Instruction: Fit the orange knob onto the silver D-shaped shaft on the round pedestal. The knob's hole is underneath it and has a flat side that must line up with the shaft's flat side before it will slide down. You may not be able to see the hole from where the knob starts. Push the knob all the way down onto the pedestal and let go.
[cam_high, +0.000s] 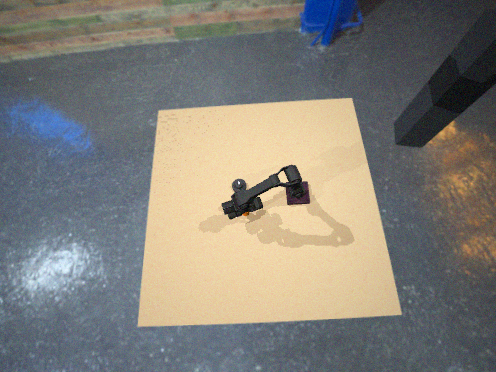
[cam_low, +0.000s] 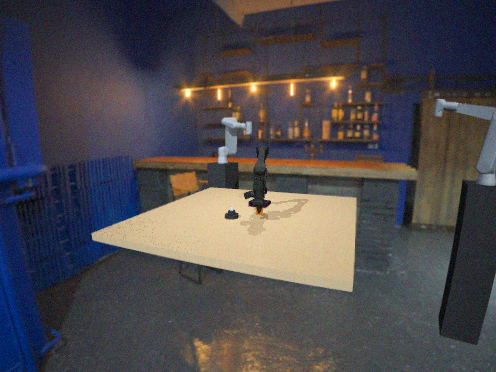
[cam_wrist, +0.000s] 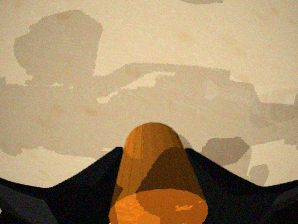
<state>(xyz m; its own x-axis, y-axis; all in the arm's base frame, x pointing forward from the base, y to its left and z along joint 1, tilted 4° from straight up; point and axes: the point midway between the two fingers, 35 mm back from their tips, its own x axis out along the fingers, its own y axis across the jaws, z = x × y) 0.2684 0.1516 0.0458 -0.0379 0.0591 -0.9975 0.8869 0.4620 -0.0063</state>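
Note:
The orange knob (cam_high: 245, 214) (cam_low: 259, 212) (cam_wrist: 154, 160) stands between the two black fingers. In the wrist view its round face shows at the bottom edge and its side runs up from it. My gripper (cam_low: 259, 210) (cam_wrist: 153, 153) is shut on the knob, with a finger against each side, low at the table top. The dark round pedestal (cam_high: 239, 185) (cam_low: 231, 215) stands apart from the knob, with the small silver shaft (cam_low: 231, 209) upright on it. The knob's hole and the flat side of the shaft cannot be made out.
The light tan table top (cam_high: 260, 280) (cam_low: 300, 255) carries everything. The arm's base stands on a dark purple square plate (cam_high: 305, 200), and the arm reaches from there over the table beside the pedestal. Arm shadows fall around the knob.

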